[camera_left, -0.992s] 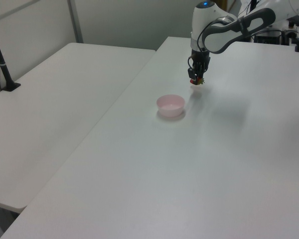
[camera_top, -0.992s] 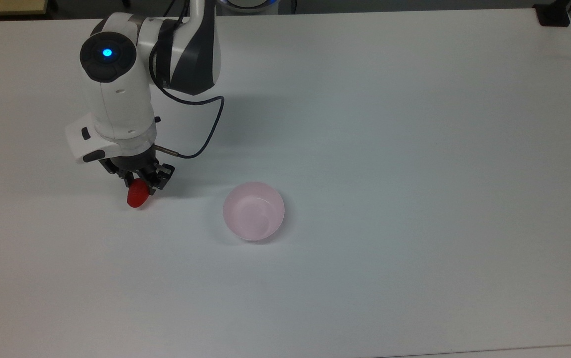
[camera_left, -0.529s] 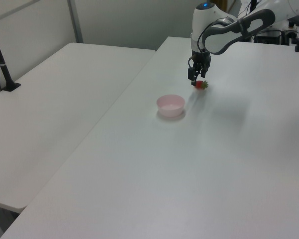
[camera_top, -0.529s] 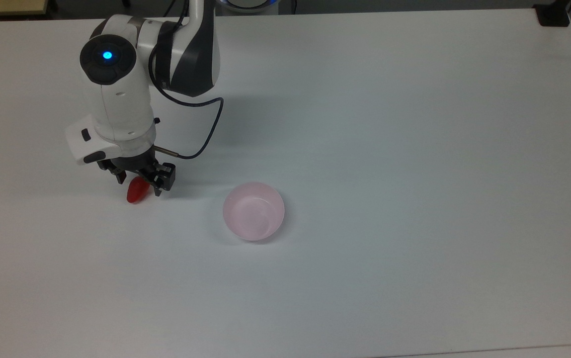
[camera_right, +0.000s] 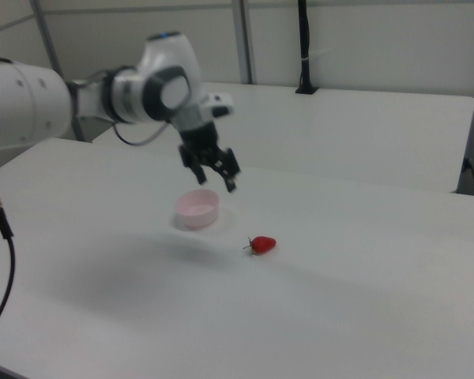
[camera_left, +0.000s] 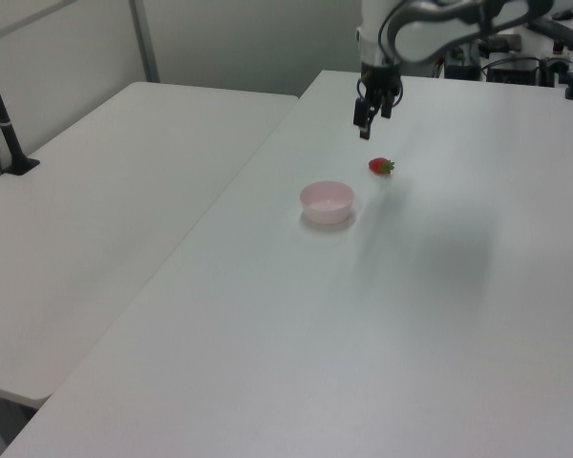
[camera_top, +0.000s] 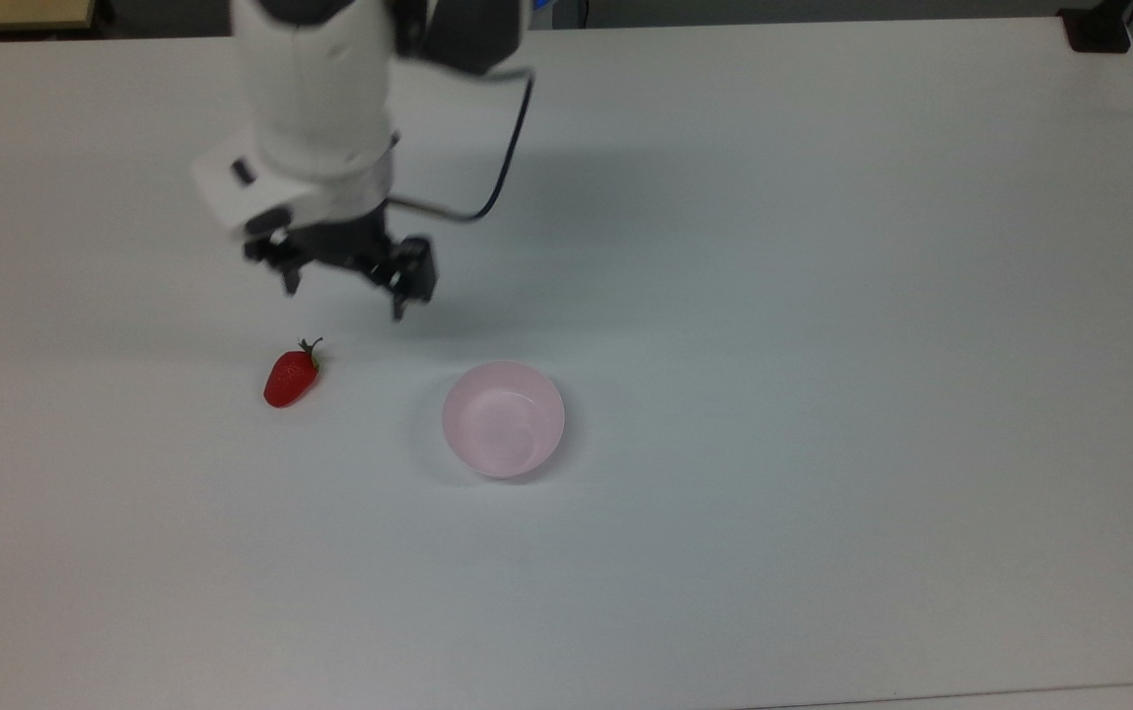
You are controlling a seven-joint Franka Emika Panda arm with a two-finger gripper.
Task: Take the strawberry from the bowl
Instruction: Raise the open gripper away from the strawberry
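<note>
Spanning all three views: white worktop (camera_top: 822, 296), bare apart from fruit + bowl; a second white table (camera_left: 124, 191) sits beside it on the left view's left.
Arm: white Franka arm (camera_top: 315, 89) w/ dark joint covers, reaching in from the top view's top edge; black cable (camera_top: 502, 168) loops off the wrist.
Pincer: black pincer (camera_top: 344, 291) hangs above the worktop, fingers spread apart, nothing between them. Up in the air, not touching anything. In the top view it sits above + slightly right of the fruit; in the right view (camera_right: 219, 178) it is over the bowl's far side; in the left view (camera_left: 367, 118) it is higher than the fruit.
Bowl: pale pink plastic bowl (camera_top: 503, 418), upright on the worktop, nothing inside; also seen in left view (camera_left: 327, 201) and right view (camera_right: 197, 208).
Strawberry: red strawberry (camera_top: 291, 377) w/ dark green stem, lying on its side on the bare worktop, outside the bowl. Well apart from the bowl, on the top view's left of it; stem end points to the top view's upper right. Left view (camera_left: 380, 166): past the bowl, to the right. Right view (camera_right: 262, 245): nearer the camera than the bowl, to its right, stem toward the right view's left.
</note>
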